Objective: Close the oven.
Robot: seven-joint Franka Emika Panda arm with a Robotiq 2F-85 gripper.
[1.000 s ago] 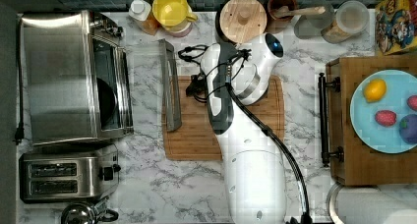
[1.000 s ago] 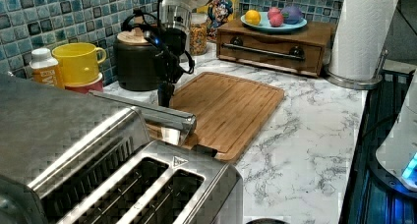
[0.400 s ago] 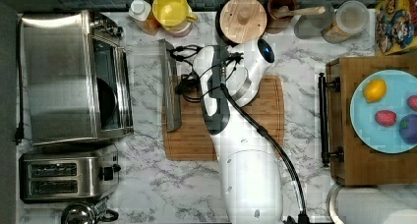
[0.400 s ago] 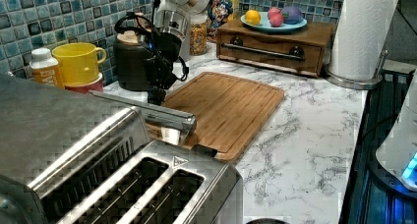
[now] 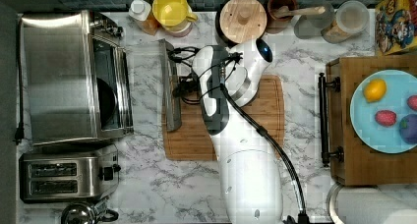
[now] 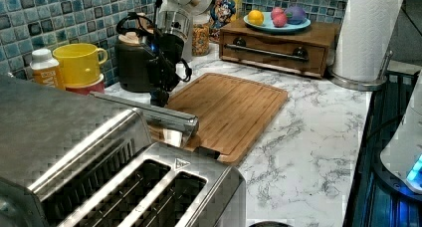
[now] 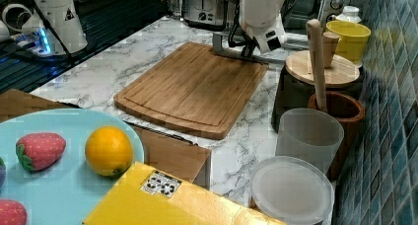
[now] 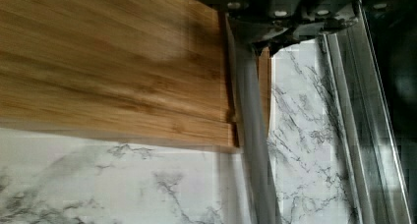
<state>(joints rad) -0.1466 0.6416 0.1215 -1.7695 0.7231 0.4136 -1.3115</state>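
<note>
Seen from the left view, a two-slot toaster point(image 6: 149, 187) sits nearest on the marble table point(image 6: 308, 137). Beside it stands the oven point(image 5: 74, 76), at the top view's left, its glass door lying open and flat. Just beyond, the claw point(image 6: 160, 95) hangs at the door's bar handle point(image 5: 169, 86); whether it is wide or narrow cannot be told. A wooden cutting board point(image 6: 234, 105) lies behind.

Arm: white robot arm point(image 7: 260, 13) is hanging over the far edge of the rectangular bamboo cutting board point(image 7: 194, 89).
Tabletop: white marble tabletop point(image 7: 123, 62) is carrying the board.
</note>
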